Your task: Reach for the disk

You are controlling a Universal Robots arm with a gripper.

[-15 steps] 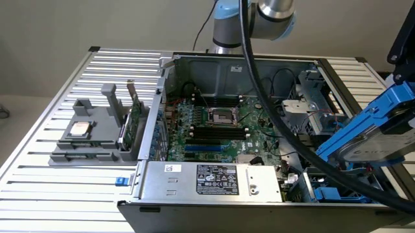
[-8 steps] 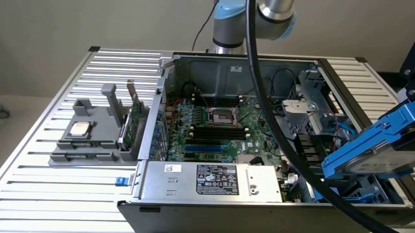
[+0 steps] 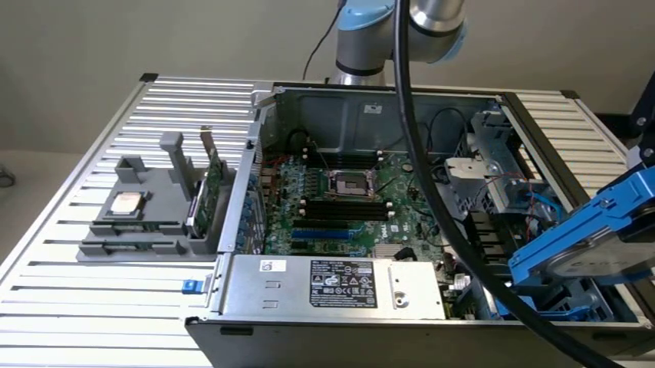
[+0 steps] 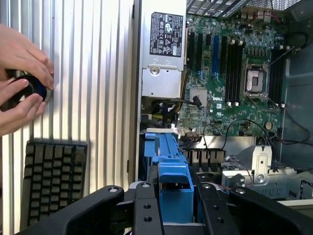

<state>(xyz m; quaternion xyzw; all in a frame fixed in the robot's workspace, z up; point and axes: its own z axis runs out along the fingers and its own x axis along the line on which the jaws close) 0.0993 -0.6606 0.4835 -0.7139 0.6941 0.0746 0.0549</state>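
Observation:
The disk (image 3: 599, 257) is a silver-grey drive in a blue plastic carrier. It hangs tilted above the front corner of the open computer case (image 3: 389, 100), at the exterior view's right. My gripper (image 4: 173, 198) is partly open around the disk: in the wrist view the blue carrier (image 4: 168, 161) sits between the two black fingers (image 4: 146, 210) and reaches out over the case's drive bay. In the exterior view, part of the dark gripper body shows at the frame's right edge, just above the carrier.
The motherboard (image 3: 348, 199) lies in the case, with the silver power supply box (image 3: 327, 284) in front. A grey holder with a CPU chip (image 3: 128, 203) stands on the slatted table. A thick black cable (image 3: 450, 222) crosses the case. A person's hands (image 4: 19, 83) and a keyboard (image 4: 54, 181) lie beside it.

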